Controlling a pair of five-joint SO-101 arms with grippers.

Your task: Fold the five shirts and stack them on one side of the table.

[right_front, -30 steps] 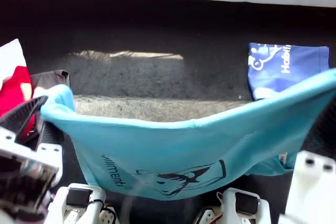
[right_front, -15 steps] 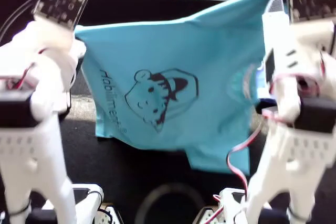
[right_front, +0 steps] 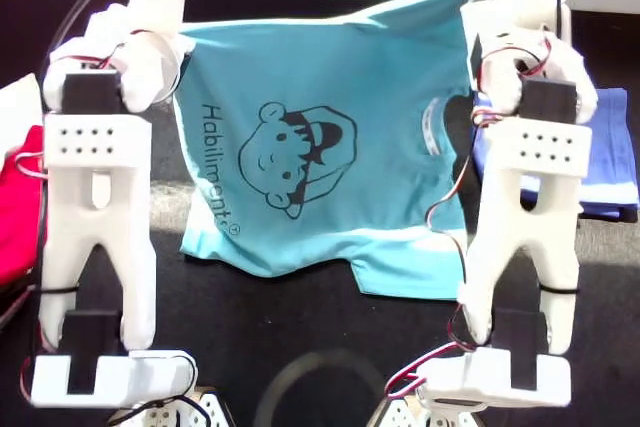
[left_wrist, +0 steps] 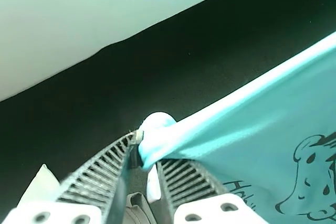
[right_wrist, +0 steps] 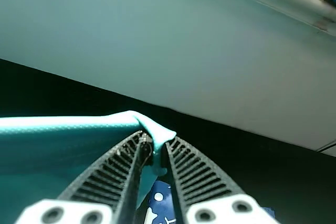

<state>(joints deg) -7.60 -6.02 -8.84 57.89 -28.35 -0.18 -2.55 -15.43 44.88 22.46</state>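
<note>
Lowered, teal shirt [right_front: 300, 97], right arm [right_front: 530, 177] overlapping blue shirt [right_front: 612, 147], red shirt [right_front: 18, 207] nearby

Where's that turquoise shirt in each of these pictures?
High view: turquoise shirt hangs mid-picture, stretched between both arms.
Left wrist view: its corner pinched in the left gripper, cloth running away.
Right wrist view: another corner pinched in the right gripper.
Shared landmark: the black table.

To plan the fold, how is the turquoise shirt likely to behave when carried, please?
Probably floppy: the turquoise shirt hangs limp below its held edge. Likely light: small pinches in the left gripper and right gripper carry it.
</note>
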